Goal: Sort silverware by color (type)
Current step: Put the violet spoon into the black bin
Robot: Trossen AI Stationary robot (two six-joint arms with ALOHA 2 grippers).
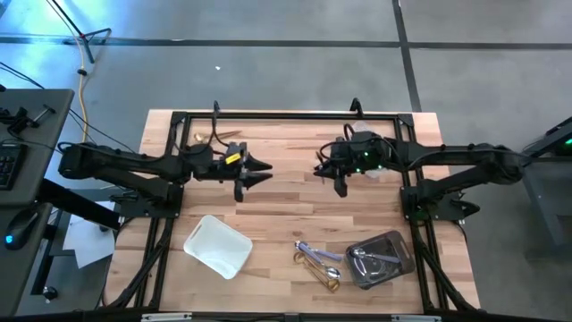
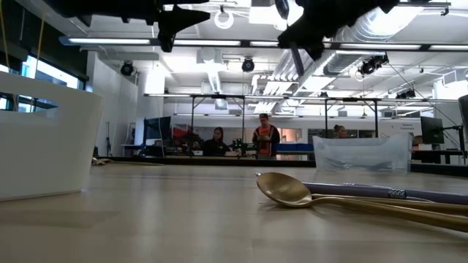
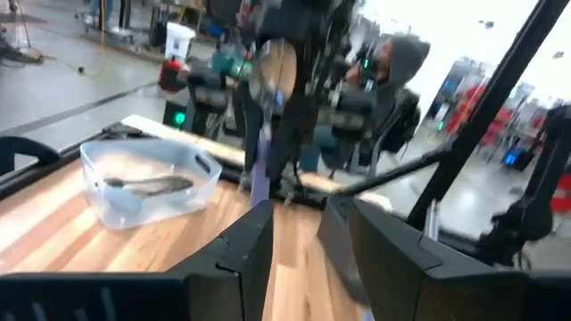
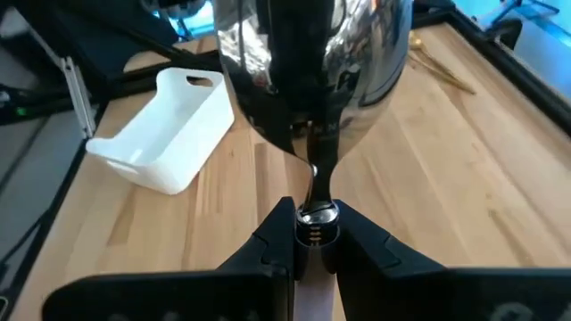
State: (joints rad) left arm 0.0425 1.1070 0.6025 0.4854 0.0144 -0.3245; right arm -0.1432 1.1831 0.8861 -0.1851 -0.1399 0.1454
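Observation:
My right gripper [image 1: 319,170] is shut on a shiny silver spoon [image 4: 312,71] with a pale purple handle [image 3: 259,169], high over the table's middle. My left gripper [image 1: 268,172] faces it from the left, open [image 3: 294,214]. The handle's lower end shows just beyond the left fingertips; whether they touch, I cannot tell. Loose silverware [image 1: 317,259], gold and silver, lies flat on the wood near the front edge. A gold spoon [image 2: 285,190] lies there beside a purple-handled piece [image 2: 365,191]. My right gripper pinches the spoon's neck [image 4: 314,183], just below the bowl, between its two fingers [image 4: 277,236]. The fingers come from the table's right, slanting a little down, and lie across the spoon. The spoon stands about upright, bowl up, handle [image 2: 298,64] hanging below, lifted clear.
A white tray [image 1: 217,244] sits at the front left. A clear tray [image 1: 402,241] holding silver utensils sits at the front right. Gold pieces [image 1: 214,137] lie at the far left edge. The black frame [image 1: 286,116] borders the table. People [image 2: 265,135] stand far behind it.

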